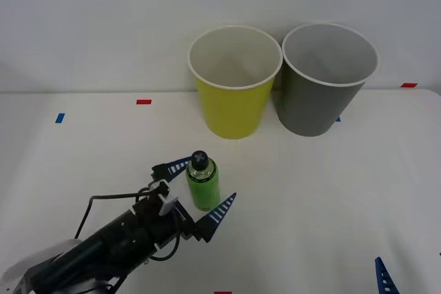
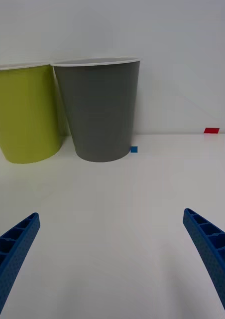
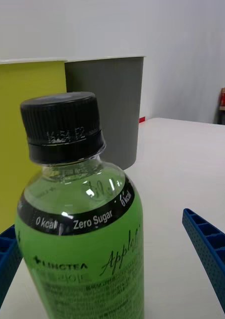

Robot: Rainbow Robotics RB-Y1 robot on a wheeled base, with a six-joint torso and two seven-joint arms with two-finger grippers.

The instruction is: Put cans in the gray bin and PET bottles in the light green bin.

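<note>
A small clear PET bottle with a black cap and a green label stands upright on the white table, in front of the light green bin. The gray bin stands beside that bin, to its right. My left gripper is open, one blue finger on each side of the bottle, with a gap showing at the fingers. My right gripper is open over bare table near the front right, facing the gray bin and the light green bin. Cans are out of view.
Both bins stand against the white back wall. Small red tape marks and blue tape marks dot the table. Bare table stretches to the right of the bottle and in front of the bins.
</note>
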